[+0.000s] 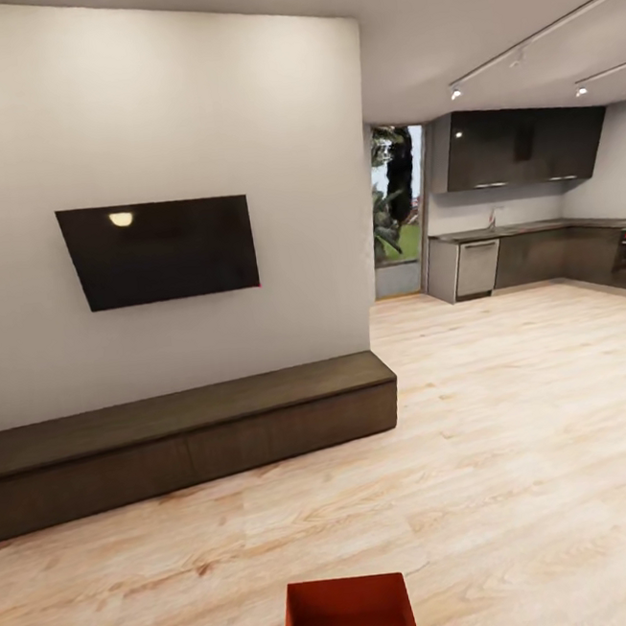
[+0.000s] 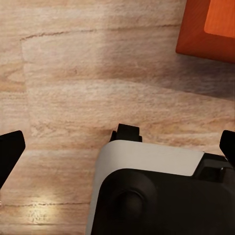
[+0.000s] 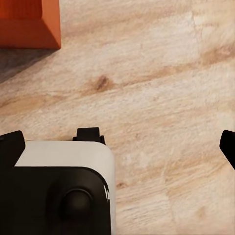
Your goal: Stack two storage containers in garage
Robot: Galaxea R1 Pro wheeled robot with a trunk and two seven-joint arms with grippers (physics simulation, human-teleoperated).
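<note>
Both grippers' fingers [image 2: 11, 152] wide apart, over wood floor [image 3: 161, 88].

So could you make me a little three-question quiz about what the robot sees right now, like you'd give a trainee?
1. True or false: the orange-red container sits on the long dark cabinet.
2. Multiple choice: what hangs on the white wall above the cabinet? A) a mirror B) a black TV screen C) a clock
3. Fill in: in the left wrist view, the left pincer hangs over light ____ flooring, its fingers spread wide.

Key
1. False: it stands on the wood floor, in front of the cabinet and apart from it.
2. B
3. wood-plank. The right pincer is spread wide over the same flooring, with an orange-red container corner nearby.
</note>
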